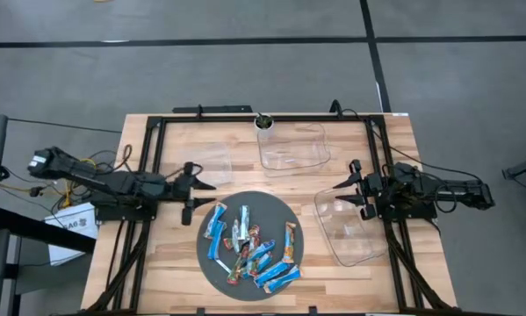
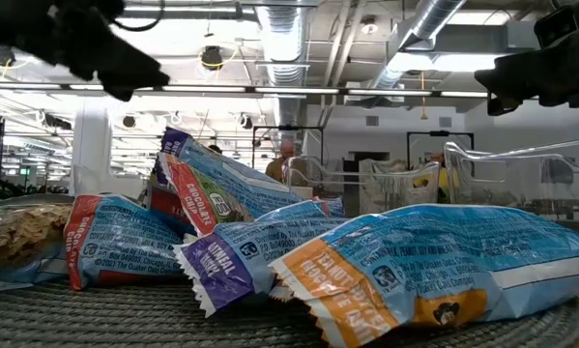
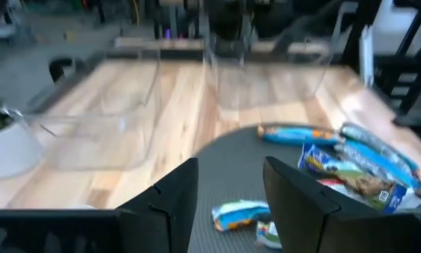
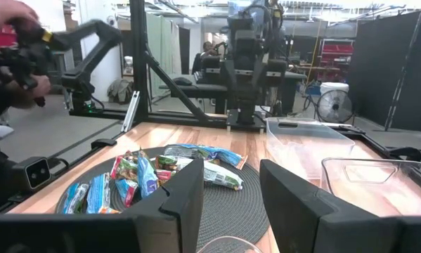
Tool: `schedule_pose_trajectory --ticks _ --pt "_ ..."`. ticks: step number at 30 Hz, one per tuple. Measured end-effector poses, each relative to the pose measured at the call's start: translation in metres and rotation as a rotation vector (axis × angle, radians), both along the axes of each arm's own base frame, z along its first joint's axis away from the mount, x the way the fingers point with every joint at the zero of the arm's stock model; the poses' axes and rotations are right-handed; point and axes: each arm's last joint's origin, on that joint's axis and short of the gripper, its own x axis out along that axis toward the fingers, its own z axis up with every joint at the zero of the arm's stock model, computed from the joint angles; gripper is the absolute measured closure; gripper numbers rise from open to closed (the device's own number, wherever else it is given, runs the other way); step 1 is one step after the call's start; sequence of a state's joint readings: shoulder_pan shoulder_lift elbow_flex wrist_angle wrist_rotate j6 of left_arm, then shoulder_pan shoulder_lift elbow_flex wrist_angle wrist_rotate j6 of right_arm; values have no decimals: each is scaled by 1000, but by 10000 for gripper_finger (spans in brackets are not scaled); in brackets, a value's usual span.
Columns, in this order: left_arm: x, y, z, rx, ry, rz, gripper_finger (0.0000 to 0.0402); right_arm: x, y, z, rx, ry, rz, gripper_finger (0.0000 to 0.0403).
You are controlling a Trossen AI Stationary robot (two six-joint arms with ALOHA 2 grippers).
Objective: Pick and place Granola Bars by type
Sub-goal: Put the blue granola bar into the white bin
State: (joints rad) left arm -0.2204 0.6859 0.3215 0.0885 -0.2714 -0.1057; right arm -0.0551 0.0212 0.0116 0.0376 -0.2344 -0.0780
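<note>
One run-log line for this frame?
stage: pre-pick | left tool: open, beside mat | right tool: open, over clear bin | foil-wrapped granola bars: all on round grey mat

Robotics lab or industrial test hall, not a home. Overhead: exposed silver ducts [image 2: 279, 39], pipes and open ceiling with strip lights. Floor [image 1: 245, 79] grey, marked with dark lines. Wooden table [image 1: 170, 263] sits in a black metal frame [image 1: 153, 149]; cables [image 1: 69, 189] trail off at one side. Dark left robot arm mounted at the table's edge. Beyond it, black partition curtains [image 4: 400, 56], a floor fan [image 4: 334, 107], red shelving [image 4: 335, 60]. A person [image 4: 208, 50] seated far back.
</note>
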Motion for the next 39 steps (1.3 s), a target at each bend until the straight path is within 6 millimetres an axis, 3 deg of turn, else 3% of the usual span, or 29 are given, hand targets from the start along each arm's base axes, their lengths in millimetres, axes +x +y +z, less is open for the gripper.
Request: schedule_pose_trajectory --ticks 7,15,27,39 --pt "39 -27 21 -80 285 5 248 0 0 0 0 0 0 270" --pt "68 -57 32 -167 492 137 248 0 0 0 0 0 0 270" --pt "84 -96 3 -374 610 288 248 0 0 0 0 0 0 270" --pt "87 -104 -34 -557 763 534 249 0 0 0 0 0 0 269"
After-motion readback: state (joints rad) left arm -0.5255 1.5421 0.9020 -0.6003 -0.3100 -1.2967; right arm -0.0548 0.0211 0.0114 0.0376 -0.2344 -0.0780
